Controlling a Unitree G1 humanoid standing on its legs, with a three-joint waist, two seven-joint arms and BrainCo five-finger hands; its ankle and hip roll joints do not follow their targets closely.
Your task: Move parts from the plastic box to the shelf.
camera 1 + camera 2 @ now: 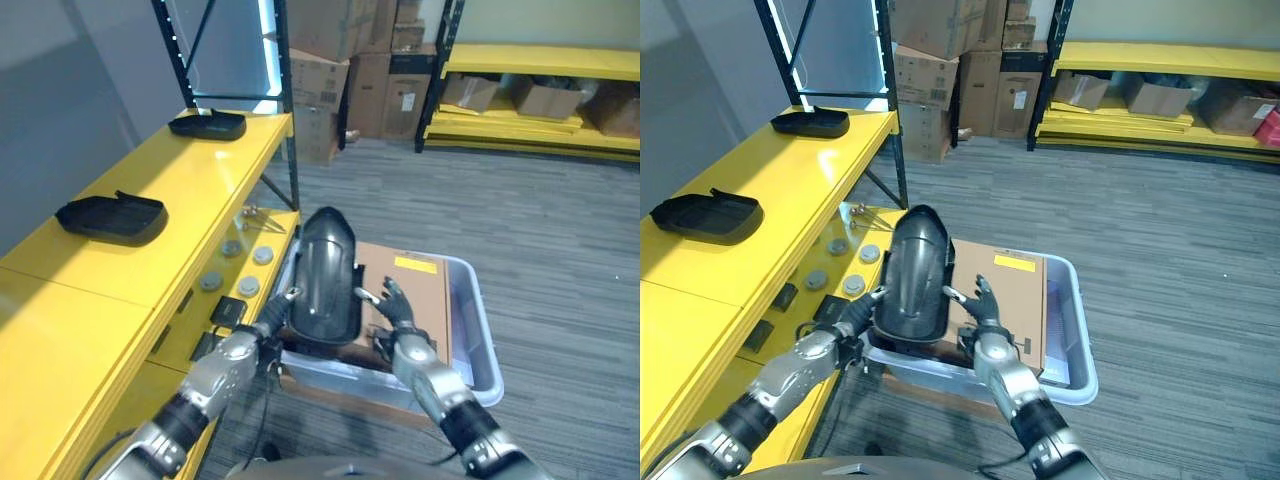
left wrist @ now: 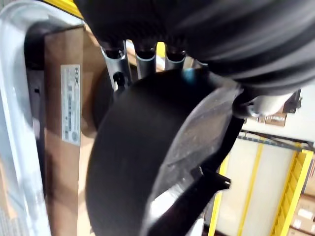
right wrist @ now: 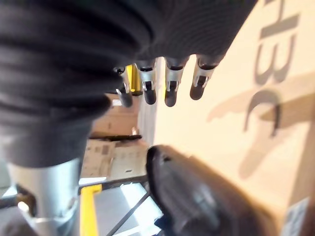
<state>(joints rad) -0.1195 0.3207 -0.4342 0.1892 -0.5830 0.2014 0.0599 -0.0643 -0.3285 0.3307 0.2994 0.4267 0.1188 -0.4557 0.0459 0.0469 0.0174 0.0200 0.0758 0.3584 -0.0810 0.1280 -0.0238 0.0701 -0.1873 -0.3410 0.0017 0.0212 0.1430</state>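
With the glossy black curved plastic part held over the clear plastic box, left hand grips it and right hand is open beside it, fingers straight. Keep pressure even, swing left to the yellow shelf.

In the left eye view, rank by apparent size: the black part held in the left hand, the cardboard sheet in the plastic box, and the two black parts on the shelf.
1. Cardboard sheet, though partly covered.
2. Held black part, nearer the camera, so this ranking is unsure.
3. Near shelf part.
4. Far shelf part, which may look smaller only through distance.
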